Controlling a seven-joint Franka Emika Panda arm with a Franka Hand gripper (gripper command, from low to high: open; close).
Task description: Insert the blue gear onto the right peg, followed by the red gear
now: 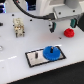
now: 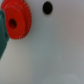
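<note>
You're approx. halfway: the blue gear (image 1: 52,51) already sits on the grey plate (image 1: 34,57) at its end toward the exterior view's right, where the right peg is, and the peg itself shows through the gear's centre hole, so the gear is seated. The other pin (image 1: 37,54) stands bare. Left to do: the red gear (image 1: 68,32), lying on the white table (image 1: 15,65) w/ the gripper (image 1: 63,24) hovering just above it. Fingers look spread, nothing held. Wrist view shows the red gear close, ungrasped.
</note>
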